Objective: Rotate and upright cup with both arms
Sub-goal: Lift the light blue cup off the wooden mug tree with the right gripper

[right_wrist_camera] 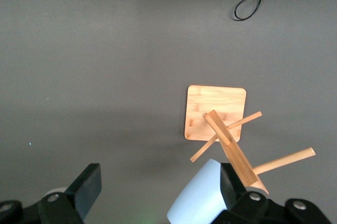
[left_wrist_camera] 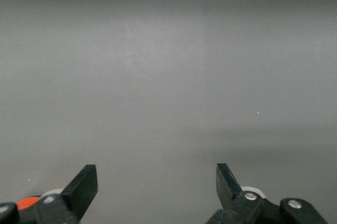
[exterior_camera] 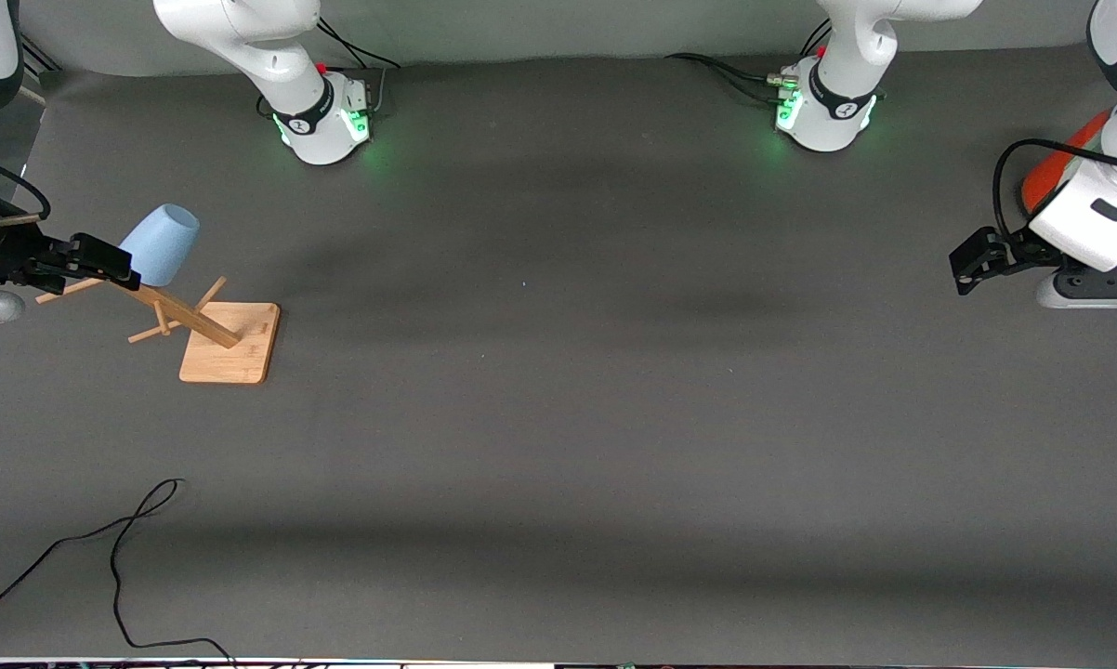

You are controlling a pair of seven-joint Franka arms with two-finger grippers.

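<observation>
At the right arm's end of the counter [exterior_camera: 558, 418], the cup [exterior_camera: 161, 243] hangs mouth-down on a peg of the wooden rack [exterior_camera: 229, 342]. The right end effector [exterior_camera: 103, 265] hovers beside it with fingers spread, apparently not touching, so the first grasp is in hand. Next it must close on the cup wall and lift it clear of the peg. The left end effector [exterior_camera: 972, 263] waits over the counter's other end, fingers spread and empty.
</observation>
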